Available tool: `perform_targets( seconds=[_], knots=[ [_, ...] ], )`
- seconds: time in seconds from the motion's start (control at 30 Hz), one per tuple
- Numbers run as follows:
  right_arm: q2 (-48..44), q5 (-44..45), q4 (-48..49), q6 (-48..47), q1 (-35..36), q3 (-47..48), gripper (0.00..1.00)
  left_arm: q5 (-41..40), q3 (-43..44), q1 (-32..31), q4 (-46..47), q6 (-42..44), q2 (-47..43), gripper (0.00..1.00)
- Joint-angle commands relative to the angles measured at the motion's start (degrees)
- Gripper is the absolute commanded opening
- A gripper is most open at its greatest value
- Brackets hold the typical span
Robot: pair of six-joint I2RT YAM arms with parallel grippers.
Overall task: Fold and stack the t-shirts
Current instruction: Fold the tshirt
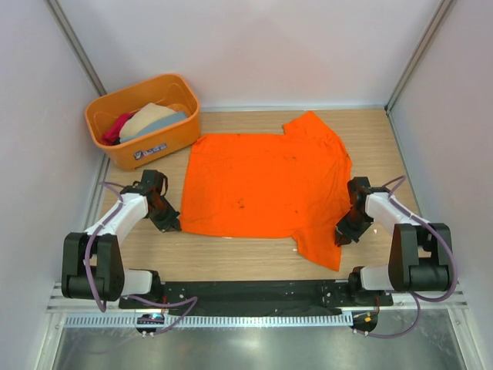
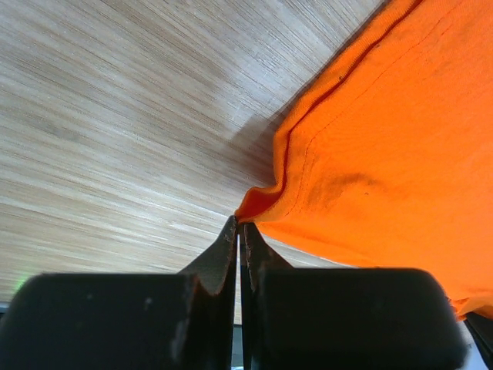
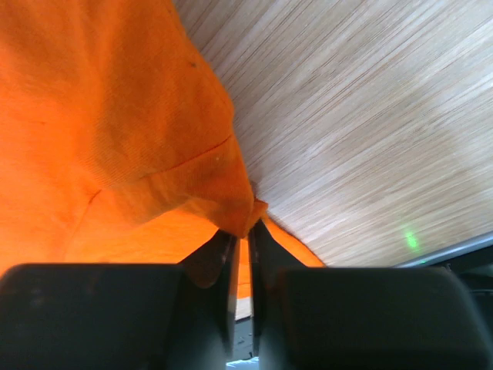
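The orange t-shirt is lying spread flat in the middle of the wooden table, its collar end pointing right and one sleeve reaching toward the near edge. The left gripper is pinching the shirt's near-left hem corner, fingers pressed together with the cloth puckering up to their tips. The right gripper is clamping a bunched fold of the shirt's right edge between nearly closed fingers. At far left, beige, grey-blue and crimson t-shirts are sitting heaped inside an orange plastic tub.
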Motion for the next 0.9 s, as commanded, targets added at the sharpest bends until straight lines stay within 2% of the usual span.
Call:
perform_targets(
  seconds=[0.0,0.13,0.53,0.7,0.87],
  knots=[
    [-0.66,3.29,3.12,2.80,0.14,-3.02,0.12,-0.69,-0.01,0.39,0.80,-0.24,-1.60,0.00],
    [-6.38,3.64,-2.40,4.73,0.23,-1.01,0.01,-0.95,-0.18,0.38,-0.78,-1.03,-4.76,0.00],
    [-16.66,5.49,-15.86,0.87,0.23,5.95,0.01,-1.21,-0.97,0.39,-7.46,-2.53,-12.33,0.00],
    [-20.88,3.55,-17.72,-0.19,0.32,6.12,0.01,-1.39,-0.89,0.39,-10.54,-2.88,-14.17,0.00],
    [-19.57,2.77,-18.16,-2.47,0.32,7.70,0.01,-2.09,-0.27,0.30,-11.95,-2.70,-14.00,0.00]
  ],
)
